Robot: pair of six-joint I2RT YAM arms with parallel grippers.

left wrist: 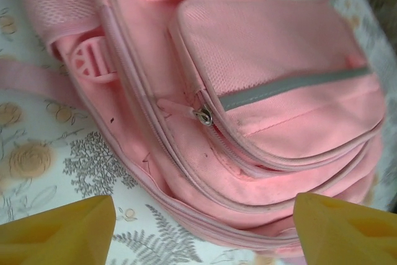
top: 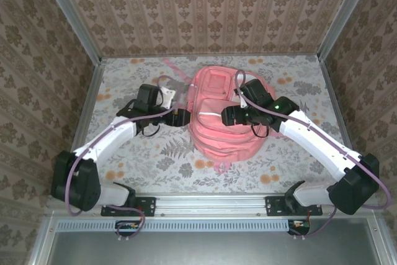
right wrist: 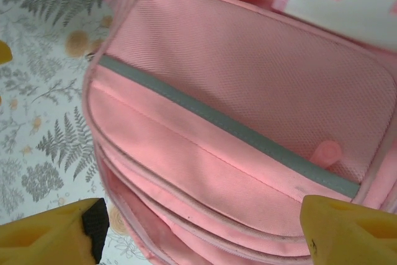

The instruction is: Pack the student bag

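Note:
The student bag [top: 218,144] is a pink backpack lying flat in the middle of the table, front side up. My left gripper [top: 181,116] hovers at the bag's left edge, open with nothing between its yellow fingers [left wrist: 62,231]. Its wrist view shows the bag [left wrist: 279,48], a metal zipper pull [left wrist: 201,115] at the front pocket's corner and the grey reflective strip [left wrist: 291,85]. My right gripper [top: 228,116] hangs over the front pocket, also open and holding nothing. Below it I see the pocket [right wrist: 248,72], the grey strip [right wrist: 229,130] and the zipper seams along the bag's side.
The table [top: 124,153] has a floral cloth, with bare cloth left, right and in front of the bag. A pink strap [top: 175,69] trails off the bag's far left. Wallpapered walls with metal posts close three sides. A metal rail [top: 211,202] carries both arm bases.

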